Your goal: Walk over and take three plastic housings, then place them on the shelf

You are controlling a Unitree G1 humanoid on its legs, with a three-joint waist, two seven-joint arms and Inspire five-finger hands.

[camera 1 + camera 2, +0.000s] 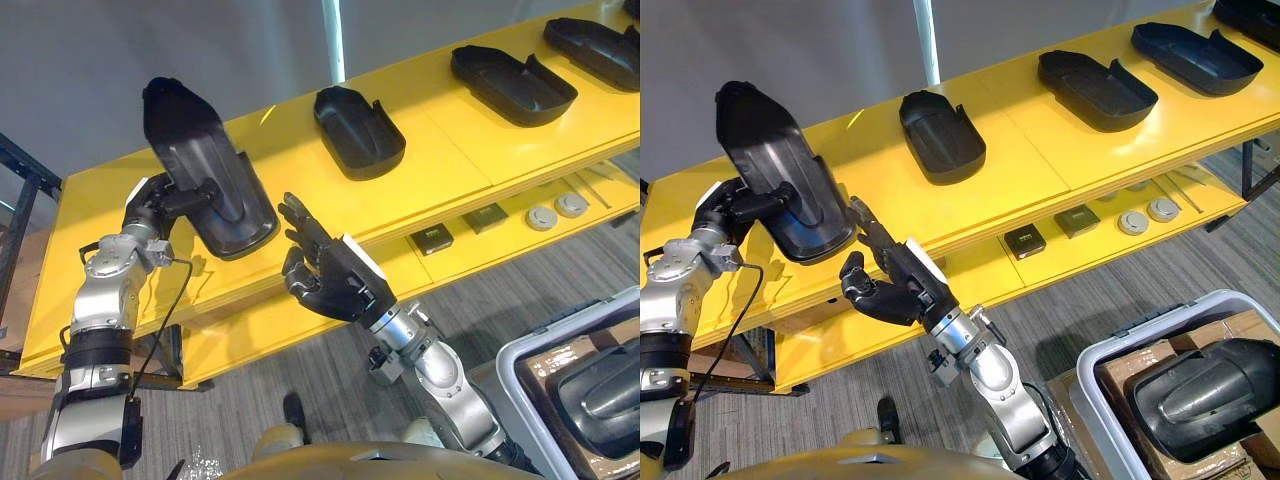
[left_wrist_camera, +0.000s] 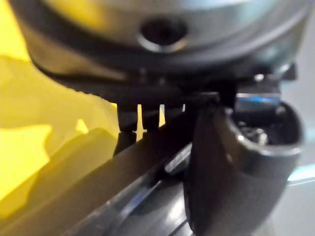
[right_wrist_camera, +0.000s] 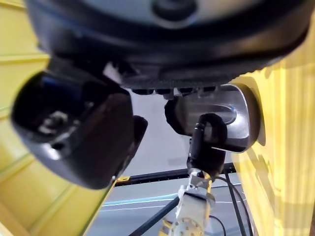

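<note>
The left robot hand [image 1: 160, 205] is clamped on the held housing [image 1: 205, 160], its thumb and fingers pinching a long side edge about halfway along the black shell. The right robot hand [image 1: 325, 270] is spread wide with straight fingers and holds nothing; its fingertips stand just beside the lower end of that shell, and I cannot tell whether they touch it. The held housing hangs tilted over the left part of the yellow shelf [image 1: 450, 140], its long axis running from the shelf's front edge up and away towards the shelf's back left, tapered end uppermost and hollow, grooved side turned to the camera. On the shelf's top board lie the nearest shelf housing [image 1: 358, 132], the middle shelf housing [image 1: 512, 84] and the far shelf housing [image 1: 595, 45], all hollow side up and well apart. The shelf's lower board carries two dark boxes [image 1: 431, 239] and two round discs [image 1: 541, 217]. In front of the shelf's right end, a grey bin [image 1: 1110, 400] holds the binned housing [image 1: 1205, 395] on cardboard [image 1: 1130, 372].
</note>
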